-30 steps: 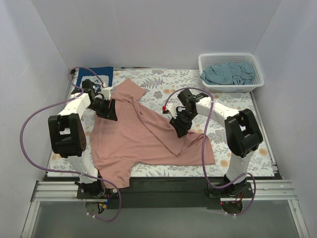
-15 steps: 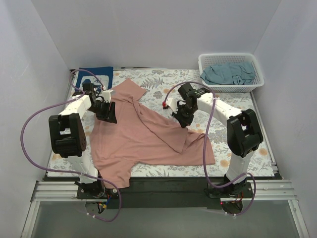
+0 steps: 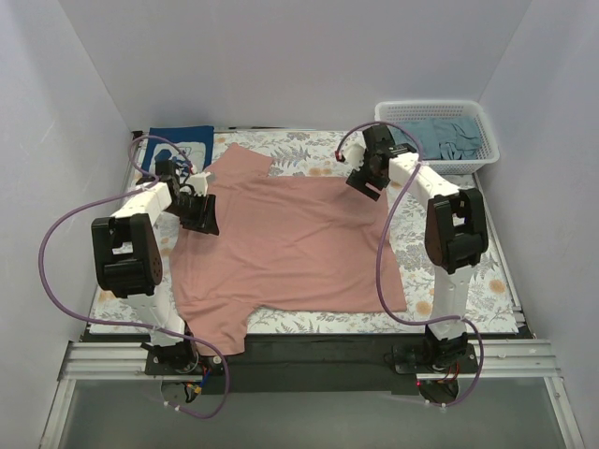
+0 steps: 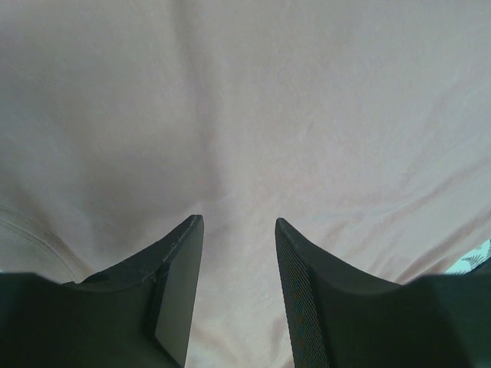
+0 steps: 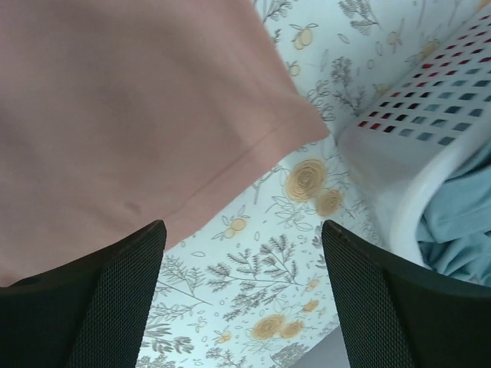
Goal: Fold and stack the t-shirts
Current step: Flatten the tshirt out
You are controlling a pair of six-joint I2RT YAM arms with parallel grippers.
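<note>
Dusty-pink cloth t-shirt (image 3: 290, 243): matt, soft, fine smooth knit, stitched hem, faint creases. Floral-printed table cloth (image 3: 309, 150): matt fabric. White lattice basket (image 3: 440, 166): hard plastic, slight sheen. Grey-teal crumpled shirt (image 3: 435, 138) in it: matt cloth. Right gripper (image 5: 242, 224) fingers (image 5: 115, 307): black, matt, mesh-like grain. Left gripper (image 4: 238, 218) fingers (image 4: 180, 291): black, smoother, dull sheen. Silver rail (image 3: 309, 363) at near edge: metal, dull.

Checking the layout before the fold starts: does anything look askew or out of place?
Yes. The pink t-shirt lies spread flat but skewed to the table cloth, and its near-left part hangs over the table's front edge onto the dark strip. The grey-teal shirt sits crumpled in the basket.
</note>
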